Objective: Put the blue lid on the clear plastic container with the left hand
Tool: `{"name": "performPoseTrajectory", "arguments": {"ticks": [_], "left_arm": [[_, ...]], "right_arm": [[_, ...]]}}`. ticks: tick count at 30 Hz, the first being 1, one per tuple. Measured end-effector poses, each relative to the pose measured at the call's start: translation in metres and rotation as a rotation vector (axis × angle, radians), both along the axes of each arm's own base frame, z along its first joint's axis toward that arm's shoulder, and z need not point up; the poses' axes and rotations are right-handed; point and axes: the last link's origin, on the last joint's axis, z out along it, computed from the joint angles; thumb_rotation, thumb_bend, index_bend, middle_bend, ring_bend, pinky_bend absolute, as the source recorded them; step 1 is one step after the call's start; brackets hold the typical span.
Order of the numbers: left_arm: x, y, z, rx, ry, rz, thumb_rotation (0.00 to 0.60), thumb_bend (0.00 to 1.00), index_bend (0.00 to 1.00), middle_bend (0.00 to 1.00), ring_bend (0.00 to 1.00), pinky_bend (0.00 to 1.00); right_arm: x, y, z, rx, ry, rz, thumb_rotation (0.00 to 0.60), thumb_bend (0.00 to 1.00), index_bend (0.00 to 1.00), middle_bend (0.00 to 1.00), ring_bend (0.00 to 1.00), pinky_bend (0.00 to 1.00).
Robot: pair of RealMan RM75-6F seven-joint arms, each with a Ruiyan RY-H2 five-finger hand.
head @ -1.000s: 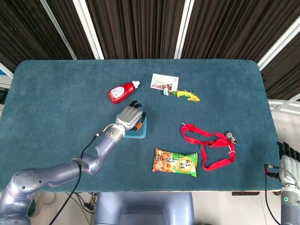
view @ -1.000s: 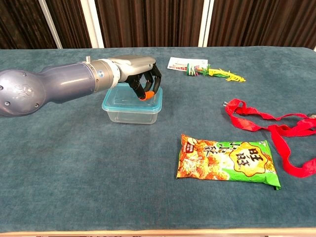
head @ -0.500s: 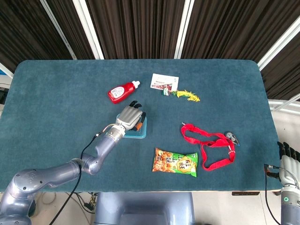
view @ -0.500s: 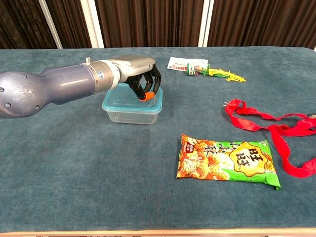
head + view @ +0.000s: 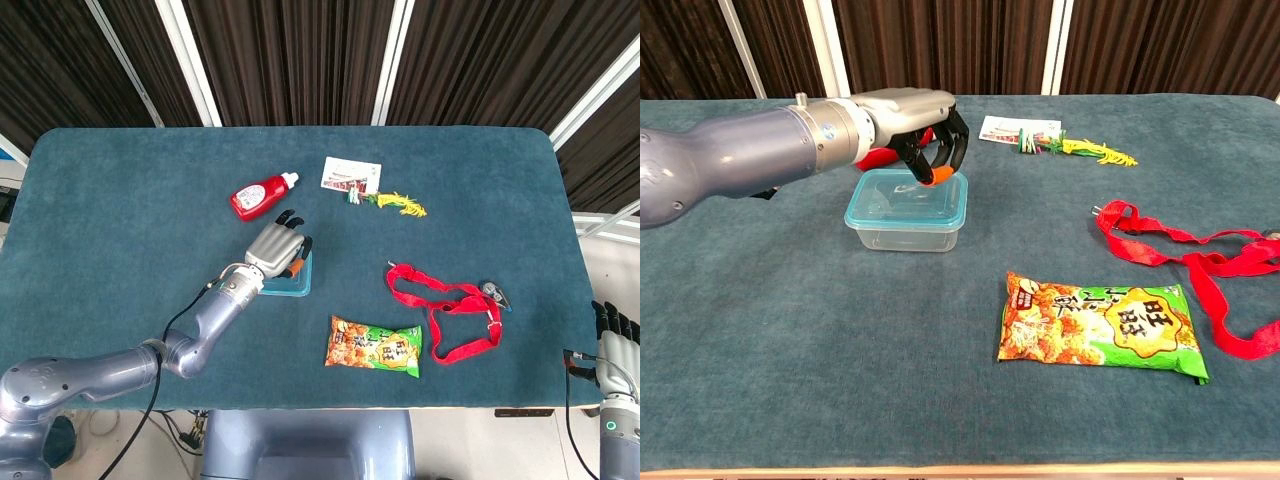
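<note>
The clear plastic container (image 5: 908, 224) stands left of the table's middle, and the blue lid (image 5: 862, 214) sits flat on top of it. My left hand (image 5: 921, 131) hovers just above the lid's far edge, fingers bent downward and apart, holding nothing; one orange fingertip (image 5: 937, 180) hangs close over the lid. In the head view the left hand (image 5: 275, 248) covers much of the container (image 5: 296, 284). My right hand (image 5: 612, 332) stays off the table's right front corner, fingers spread and empty.
A red bottle (image 5: 262, 196) lies just behind the left hand. A card (image 5: 350, 174) and a yellow-green tassel (image 5: 400, 203) lie further back. A snack bag (image 5: 1100, 320) and a red lanyard (image 5: 1200, 255) occupy the right front.
The left hand has lifted off the lid and now hangs slightly above it. The lid and container stay where they were. The right hand has not moved.
</note>
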Motion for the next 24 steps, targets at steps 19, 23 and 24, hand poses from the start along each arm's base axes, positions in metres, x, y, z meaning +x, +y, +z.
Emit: {"name": "performPoseTrajectory", "arguments": {"ticks": [19, 23, 24], "left_arm": [[-0.005, -0.046, 0.018, -0.111, 0.023, -0.014, 0.6, 0.47, 0.66, 0.65, 0.16, 0.07], [-0.006, -0.048, 0.011, -0.11, 0.014, -0.04, 0.6, 0.47, 0.66, 0.65, 0.16, 0.06], [-0.006, -0.049, 0.009, -0.111, 0.01, -0.044, 0.6, 0.47, 0.66, 0.65, 0.16, 0.06]], "right_arm": [[0.002, 0.001, 0.001, -0.006, -0.002, 0.006, 0.6, 0.27, 0.04, 0.0, 0.0, 0.0], [0.002, 0.001, 0.002, -0.005, -0.003, 0.005, 0.6, 0.27, 0.04, 0.0, 0.0, 0.0], [0.002, 0.001, 0.002, -0.005, -0.004, 0.004, 0.6, 0.27, 0.04, 0.0, 0.0, 0.0]]}}
